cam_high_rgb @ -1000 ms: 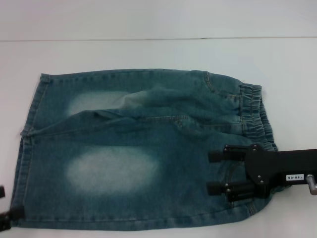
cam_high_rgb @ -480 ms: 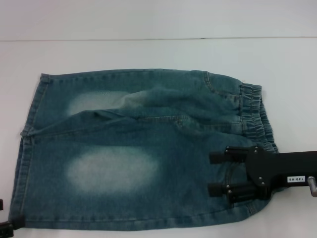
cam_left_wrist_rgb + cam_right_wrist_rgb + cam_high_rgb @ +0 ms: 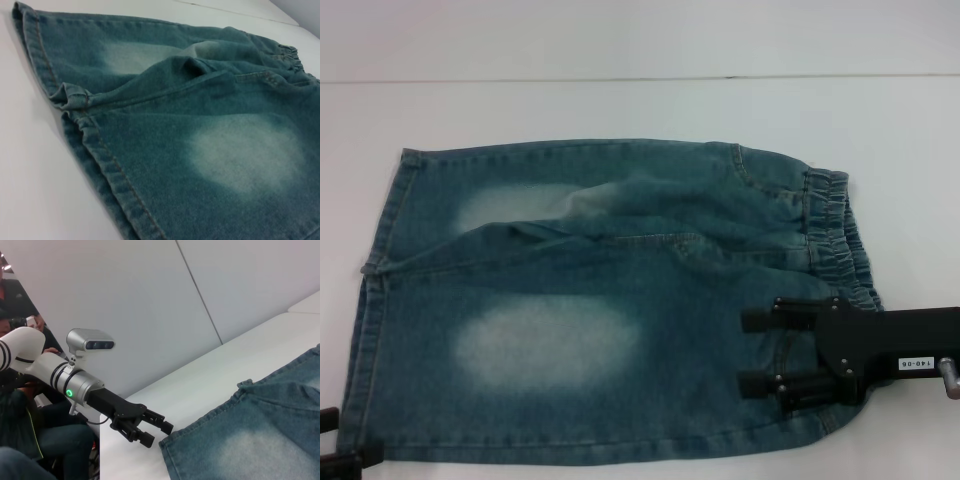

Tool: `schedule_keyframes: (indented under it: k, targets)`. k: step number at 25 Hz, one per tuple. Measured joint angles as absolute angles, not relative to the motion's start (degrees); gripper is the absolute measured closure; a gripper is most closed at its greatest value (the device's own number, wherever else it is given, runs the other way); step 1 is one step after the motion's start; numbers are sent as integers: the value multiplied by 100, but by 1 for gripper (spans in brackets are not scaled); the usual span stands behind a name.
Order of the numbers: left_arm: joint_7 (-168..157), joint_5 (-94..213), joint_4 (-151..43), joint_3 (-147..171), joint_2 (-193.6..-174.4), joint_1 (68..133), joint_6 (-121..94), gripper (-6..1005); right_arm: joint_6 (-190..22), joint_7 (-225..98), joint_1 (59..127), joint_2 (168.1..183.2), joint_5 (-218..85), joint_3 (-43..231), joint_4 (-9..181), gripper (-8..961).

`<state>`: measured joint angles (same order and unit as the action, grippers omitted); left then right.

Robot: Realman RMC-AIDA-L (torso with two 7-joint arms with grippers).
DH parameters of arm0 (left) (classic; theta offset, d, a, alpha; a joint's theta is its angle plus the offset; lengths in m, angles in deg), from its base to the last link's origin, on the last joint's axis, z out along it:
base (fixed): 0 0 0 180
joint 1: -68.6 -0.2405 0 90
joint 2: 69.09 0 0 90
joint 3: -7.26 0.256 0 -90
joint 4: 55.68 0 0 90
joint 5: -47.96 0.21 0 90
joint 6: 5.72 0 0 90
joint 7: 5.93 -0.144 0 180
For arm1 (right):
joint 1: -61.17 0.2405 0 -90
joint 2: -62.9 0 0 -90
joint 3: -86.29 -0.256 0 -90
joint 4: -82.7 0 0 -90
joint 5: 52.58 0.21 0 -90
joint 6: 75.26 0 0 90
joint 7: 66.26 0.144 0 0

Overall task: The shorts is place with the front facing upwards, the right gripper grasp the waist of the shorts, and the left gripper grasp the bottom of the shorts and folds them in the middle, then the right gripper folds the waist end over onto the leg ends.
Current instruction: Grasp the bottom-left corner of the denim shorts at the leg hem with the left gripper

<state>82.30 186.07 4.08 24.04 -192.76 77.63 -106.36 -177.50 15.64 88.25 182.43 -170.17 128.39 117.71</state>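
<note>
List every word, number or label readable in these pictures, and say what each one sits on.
"140-06", as far as the small, blurred digits allow: white sticker on the black arm behind the right end effector, head view.
The shorts: no readable tag or brand in any view.
The left end effector: no lettering visible.
</note>
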Motion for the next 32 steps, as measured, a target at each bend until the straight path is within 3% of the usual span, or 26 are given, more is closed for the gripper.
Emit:
schedule_keyframes:
  k: [32]
  targets:
    - [8364, 18763, 644, 2484, -19286, 7813, -10938, 82, -17730, 1585, 8822, 18234, -17023, 12839, 11767, 9]
